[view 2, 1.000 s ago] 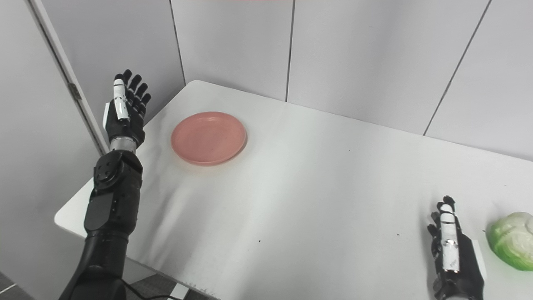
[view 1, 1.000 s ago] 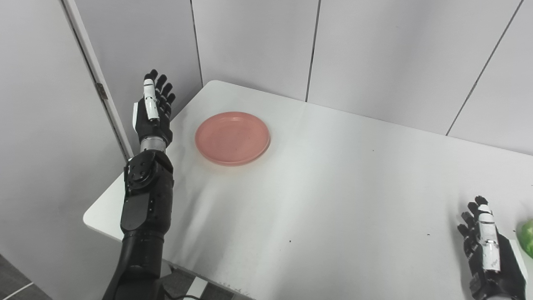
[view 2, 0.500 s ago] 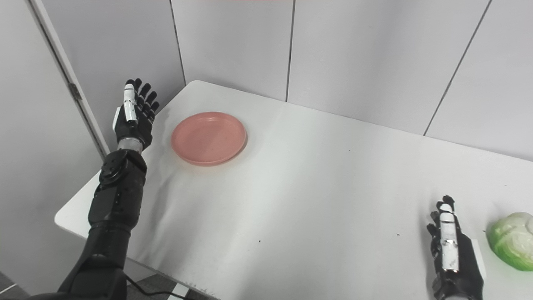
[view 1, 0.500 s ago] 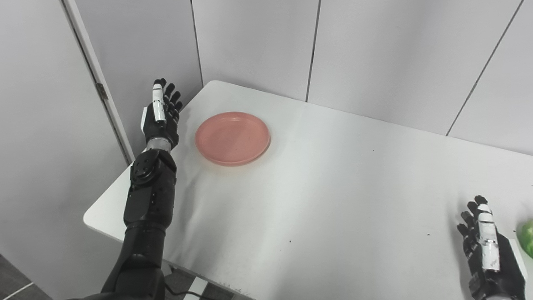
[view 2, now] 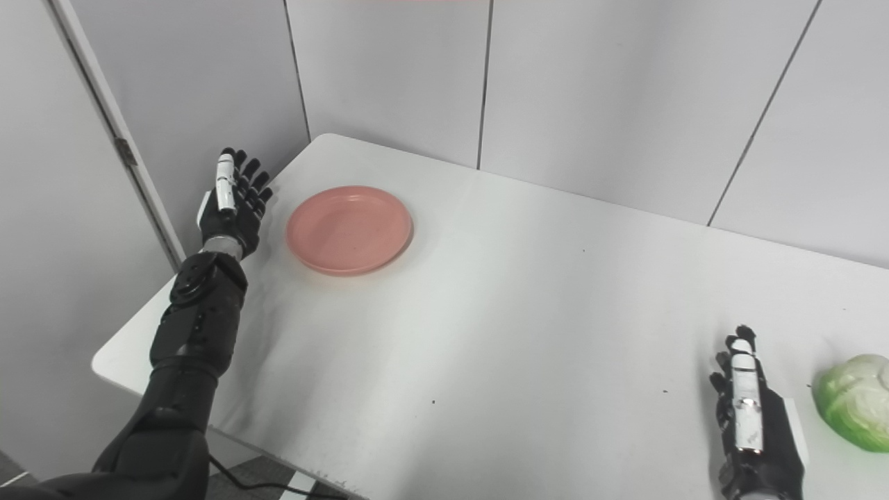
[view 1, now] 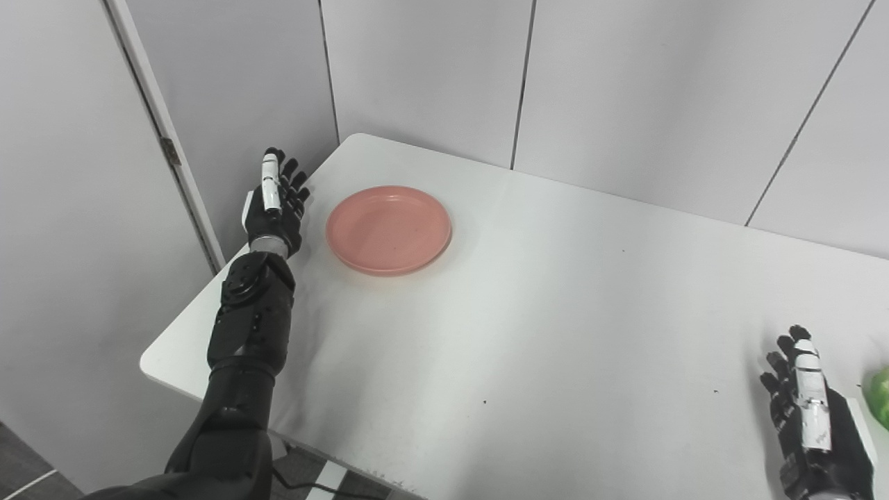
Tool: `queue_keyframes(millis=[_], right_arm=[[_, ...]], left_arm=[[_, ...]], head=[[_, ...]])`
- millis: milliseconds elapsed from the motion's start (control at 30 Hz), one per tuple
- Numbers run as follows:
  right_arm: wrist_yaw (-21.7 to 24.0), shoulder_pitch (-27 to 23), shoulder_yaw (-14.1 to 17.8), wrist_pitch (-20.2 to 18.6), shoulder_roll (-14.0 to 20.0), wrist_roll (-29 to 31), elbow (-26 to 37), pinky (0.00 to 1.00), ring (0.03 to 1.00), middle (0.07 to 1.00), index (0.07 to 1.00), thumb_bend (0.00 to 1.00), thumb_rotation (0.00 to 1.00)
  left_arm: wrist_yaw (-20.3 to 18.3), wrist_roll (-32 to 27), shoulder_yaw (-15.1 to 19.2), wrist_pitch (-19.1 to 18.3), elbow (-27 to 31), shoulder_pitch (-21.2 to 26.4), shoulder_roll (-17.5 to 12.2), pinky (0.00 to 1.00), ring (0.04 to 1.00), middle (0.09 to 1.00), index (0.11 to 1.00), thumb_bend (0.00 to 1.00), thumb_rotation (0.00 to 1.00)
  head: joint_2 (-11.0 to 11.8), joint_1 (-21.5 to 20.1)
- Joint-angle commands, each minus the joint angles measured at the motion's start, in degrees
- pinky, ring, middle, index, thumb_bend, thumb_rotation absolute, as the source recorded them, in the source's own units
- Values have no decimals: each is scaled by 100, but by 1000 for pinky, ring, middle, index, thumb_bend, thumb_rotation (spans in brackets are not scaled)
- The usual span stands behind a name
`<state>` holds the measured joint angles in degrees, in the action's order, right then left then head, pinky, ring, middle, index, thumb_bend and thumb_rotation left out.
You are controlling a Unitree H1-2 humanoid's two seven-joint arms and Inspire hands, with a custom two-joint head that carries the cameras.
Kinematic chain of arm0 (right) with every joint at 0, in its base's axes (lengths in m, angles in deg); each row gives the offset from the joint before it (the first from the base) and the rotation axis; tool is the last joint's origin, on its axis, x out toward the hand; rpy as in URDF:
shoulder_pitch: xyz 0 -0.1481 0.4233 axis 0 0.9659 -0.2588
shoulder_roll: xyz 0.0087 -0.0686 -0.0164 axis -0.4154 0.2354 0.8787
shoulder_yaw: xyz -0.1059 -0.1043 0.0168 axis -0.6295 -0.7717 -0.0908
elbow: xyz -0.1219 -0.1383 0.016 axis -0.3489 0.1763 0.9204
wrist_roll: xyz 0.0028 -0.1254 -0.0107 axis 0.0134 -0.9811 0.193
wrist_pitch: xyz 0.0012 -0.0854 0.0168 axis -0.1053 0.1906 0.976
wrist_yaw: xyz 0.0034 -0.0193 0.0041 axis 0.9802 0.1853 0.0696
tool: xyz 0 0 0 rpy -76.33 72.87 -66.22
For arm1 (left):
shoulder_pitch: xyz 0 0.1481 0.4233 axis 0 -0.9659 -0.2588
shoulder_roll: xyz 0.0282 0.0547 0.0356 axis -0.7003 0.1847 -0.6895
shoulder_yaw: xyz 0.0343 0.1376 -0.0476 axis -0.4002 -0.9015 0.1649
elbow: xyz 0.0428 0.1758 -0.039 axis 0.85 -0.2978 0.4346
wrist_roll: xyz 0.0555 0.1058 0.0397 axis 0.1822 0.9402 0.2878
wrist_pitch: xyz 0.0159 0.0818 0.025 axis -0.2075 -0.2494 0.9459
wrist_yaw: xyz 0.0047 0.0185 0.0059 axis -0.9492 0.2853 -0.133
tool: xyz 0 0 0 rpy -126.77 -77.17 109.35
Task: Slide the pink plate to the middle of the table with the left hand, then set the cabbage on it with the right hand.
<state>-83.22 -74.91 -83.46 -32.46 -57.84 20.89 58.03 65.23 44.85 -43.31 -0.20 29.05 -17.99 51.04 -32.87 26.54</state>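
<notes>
A round pink plate (view 1: 389,229) lies empty on the white table (view 1: 555,333), towards its far left corner. My left hand (view 1: 274,201) is open, fingers straight and pointing away, just left of the plate at the table's left edge, a small gap from the rim. A green and white cabbage (view 2: 854,401) sits near the right edge; in the left eye view only a green sliver (view 1: 878,396) shows. My right hand (view 2: 753,427) is open and empty, resting low just left of the cabbage, apart from it.
Grey wall panels (view 1: 625,90) stand behind the table's far edge. A door panel with a hinge (view 1: 169,151) stands left of the table, close to my left arm. Small dark specks dot the tabletop.
My left hand has come down and moved right, towards the plate's left rim. The plate, the cabbage and my right hand have stayed in place.
</notes>
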Motion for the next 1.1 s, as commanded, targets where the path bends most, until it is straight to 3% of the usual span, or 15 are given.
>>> queue_keyframes(millis=[0, 500, 800, 1067], right_arm=[[16, -129, 7, 3, -28, 18, 229, 1000, 1000, 1000, 1000, 102, 1000], [14, -113, 9, -29, -56, 27, 263, 1000, 1000, 1000, 1000, 105, 1000], [3, -121, -9, -43, -54, -31, 256, 1000, 1000, 1000, 1000, 111, 1000], [-7, -115, -42, -9, -66, -93, 262, 1000, 1000, 1000, 1000, 113, 1000]], left_arm=[[-135, 26, -25, 173, 11, 331, -216, 999, 968, 974, 963, 369, 1000], [-197, -27, -10, 221, -243, 227, -70, 954, 930, 938, 942, 377, 1000], [-419, -254, 81, 293, -515, 157, 88, 989, 976, 973, 968, 353, 1000], [-585, -208, -49, 347, -804, 197, 209, 984, 964, 958, 958, 340, 1000]], head=[[-5, -8], [-28, -48], [-31, -77], [-41, -146]])
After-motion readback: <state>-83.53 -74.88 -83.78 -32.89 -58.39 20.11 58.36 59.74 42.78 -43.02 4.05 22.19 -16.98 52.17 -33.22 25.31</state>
